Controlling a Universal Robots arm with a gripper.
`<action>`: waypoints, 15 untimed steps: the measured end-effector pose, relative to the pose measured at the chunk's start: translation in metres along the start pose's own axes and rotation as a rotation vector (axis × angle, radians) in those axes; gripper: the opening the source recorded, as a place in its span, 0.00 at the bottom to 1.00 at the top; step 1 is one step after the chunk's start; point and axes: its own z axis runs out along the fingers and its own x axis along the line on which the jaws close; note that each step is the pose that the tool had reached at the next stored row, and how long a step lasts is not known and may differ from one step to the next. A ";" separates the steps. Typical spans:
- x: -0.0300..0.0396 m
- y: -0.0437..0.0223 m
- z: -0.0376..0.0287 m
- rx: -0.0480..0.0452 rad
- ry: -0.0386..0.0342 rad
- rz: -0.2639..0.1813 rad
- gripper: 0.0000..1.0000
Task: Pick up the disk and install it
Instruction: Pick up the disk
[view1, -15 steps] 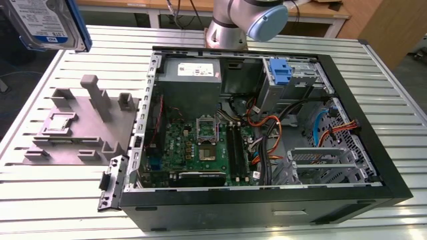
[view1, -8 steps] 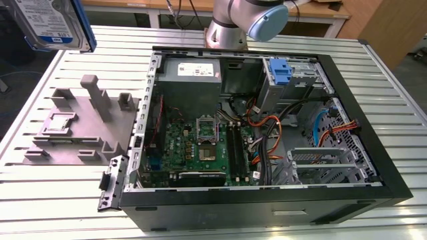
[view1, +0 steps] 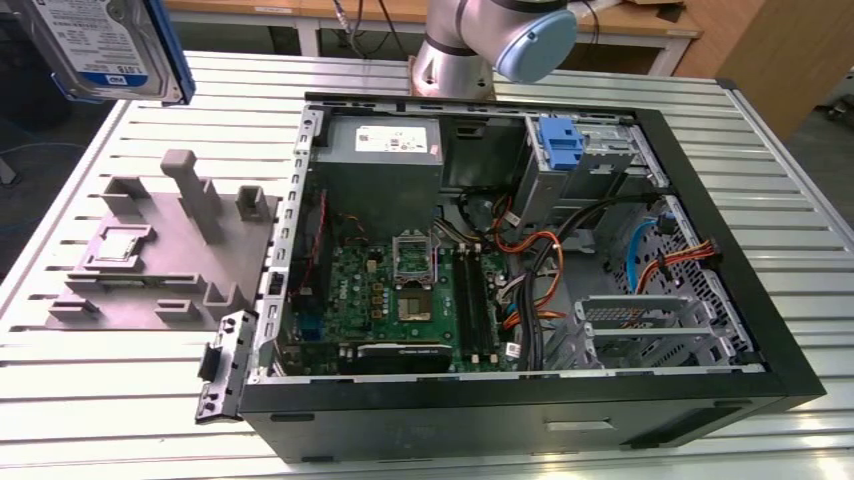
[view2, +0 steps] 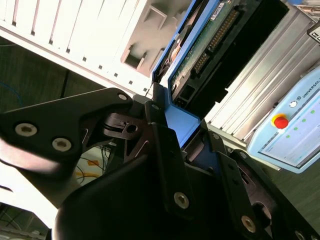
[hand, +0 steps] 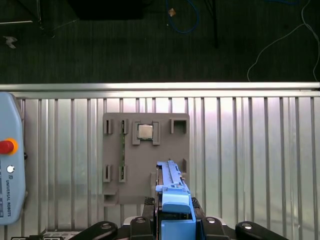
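Note:
The disk (view1: 104, 48), a silver drive with a white-and-blue label in a blue carrier, hangs high over the table at the exterior view's left, above the grey holder (view1: 160, 250). In the first wrist view it appears edge-on as a blue strip (hand: 171, 187) over the holder (hand: 145, 160). My gripper (view2: 182, 130) is shut on the carrier's blue end, with black fingers (view2: 162, 145) on either side of it. In the first wrist view the gripper (hand: 175, 225) clamps the blue carrier too. The drive's circuit-board side (view2: 205, 50) faces the second wrist camera.
An open computer case (view1: 781, 350) lies on the slatted table (view1: 747, 160), with a blue carrier (view1: 561, 145) in its far drive bay and orange cables beside it. A small silver chip (hand: 145, 131) sits in the holder. A teach pendant (hand: 10, 160) lies beside the holder.

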 end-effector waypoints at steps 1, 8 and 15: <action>0.0000 -0.0003 0.0000 0.0000 0.0000 0.000 0.36; -0.0001 -0.0026 0.0000 0.0000 0.0000 0.000 0.36; -0.0001 -0.0050 -0.0001 0.0000 0.0000 0.000 0.36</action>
